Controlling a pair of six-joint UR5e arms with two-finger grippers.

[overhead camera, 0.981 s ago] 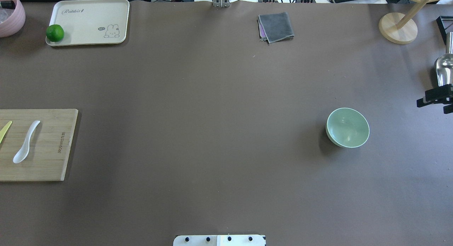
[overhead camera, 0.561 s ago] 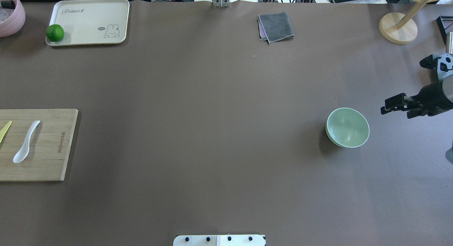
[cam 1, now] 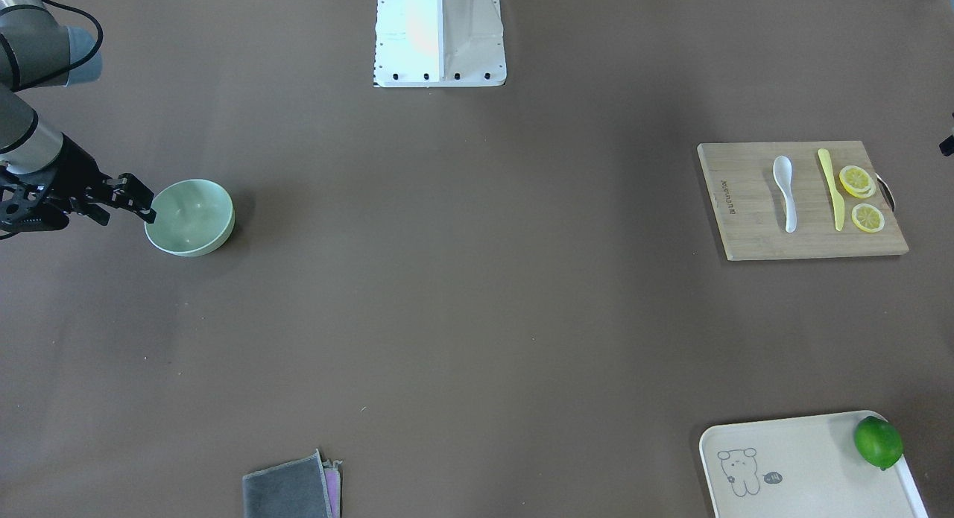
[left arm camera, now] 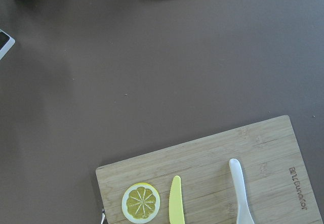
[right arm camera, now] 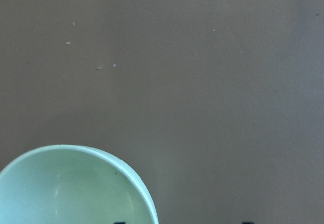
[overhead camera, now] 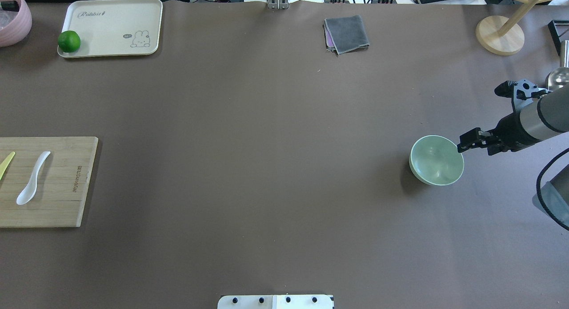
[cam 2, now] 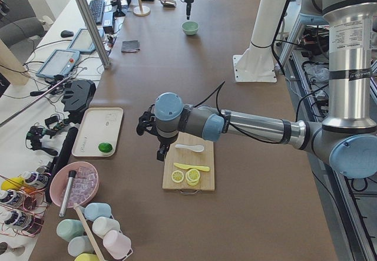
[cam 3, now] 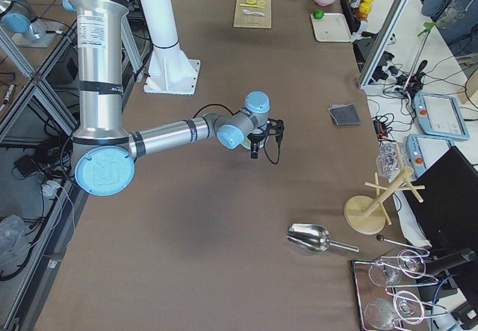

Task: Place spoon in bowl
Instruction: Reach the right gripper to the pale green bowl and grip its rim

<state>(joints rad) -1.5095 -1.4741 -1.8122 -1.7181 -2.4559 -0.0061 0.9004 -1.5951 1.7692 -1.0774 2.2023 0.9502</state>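
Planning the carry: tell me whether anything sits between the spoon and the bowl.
Nothing visible does. The spoon lies on the cutting board, the bowl far to the robot's right, with bare table between. The cloth and tray sit off that line; the right gripper is at the bowl's outer rim.

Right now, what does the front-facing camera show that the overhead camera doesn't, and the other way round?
Only the front-facing view shows the lemon slices on the cutting board and the yellow knife whole; the overhead view cuts the board off at its edge. Only the overhead view shows the pink bowl, the wooden stand and the metal scoop. Both show the spoon lying on the board, the bowl with the right gripper open close by its rim, the tray with the lime, and the grey cloth.
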